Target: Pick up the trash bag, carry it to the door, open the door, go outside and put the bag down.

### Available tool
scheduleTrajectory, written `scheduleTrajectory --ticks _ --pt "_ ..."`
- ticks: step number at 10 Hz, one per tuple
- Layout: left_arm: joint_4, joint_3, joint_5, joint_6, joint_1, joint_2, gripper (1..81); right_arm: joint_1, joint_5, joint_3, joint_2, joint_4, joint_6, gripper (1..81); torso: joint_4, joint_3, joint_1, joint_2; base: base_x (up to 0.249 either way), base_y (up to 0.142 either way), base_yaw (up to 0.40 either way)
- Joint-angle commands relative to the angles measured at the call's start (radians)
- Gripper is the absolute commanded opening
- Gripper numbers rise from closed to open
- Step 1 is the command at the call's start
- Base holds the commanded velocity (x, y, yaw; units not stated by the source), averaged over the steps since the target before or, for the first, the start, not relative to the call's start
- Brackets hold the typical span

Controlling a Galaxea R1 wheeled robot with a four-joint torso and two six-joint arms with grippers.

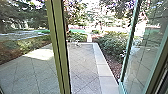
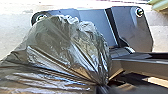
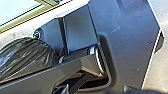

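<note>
"Where do we have the trash bag (image 2: 67, 50)?"

"At our left pincer (image 2: 102, 87). The black plastic is drawn to a tight neck there, so we have it closed on the bag, which bulges away from the grip and overlaps our base plate (image 2: 92, 22)."

"And our right pincer (image 3: 132, 90)?"

"We cannot tell how far open it is, or whether it has hold of anything."

"What stands around us?"

"The olive door post (image 1: 60, 47) rises nearly upright ahead. To the right of the post, the glass door (image 1: 142, 55) stands open, swung out, with the gap between them. The post itself and the door's pale green edge (image 1: 128, 45) bound our way."

"And underfoot?"

"Pale floor (image 2: 15, 27) lies by our plate. Beyond the post we see paving (image 1: 81, 67) laid in a diagonal pattern, with a light stone border (image 1: 103, 68) to the right of the post. Low shrubs (image 1: 112, 43) grow past that border, and trees (image 1: 25, 15) stand behind the post."
</note>
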Motion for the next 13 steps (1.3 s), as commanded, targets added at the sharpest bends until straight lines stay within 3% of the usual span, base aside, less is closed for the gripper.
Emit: scheduleTrajectory --ticks 1,13 --pt "0.007 0.004 0.057 0.004 -0.059 0.006 1.0 0.046 -0.059 0.009 0.012 -0.007 -0.006 81.1 0.000 0.000 0.000 0.000 0.000 -0.126 0.000" --pt "0.007 0.004 0.055 0.004 -0.059 0.006 1.0 0.043 -0.059 0.005 0.013 -0.007 -0.004 81.1 0.000 0.000 0.000 0.000 0.000 -0.130 0.000"
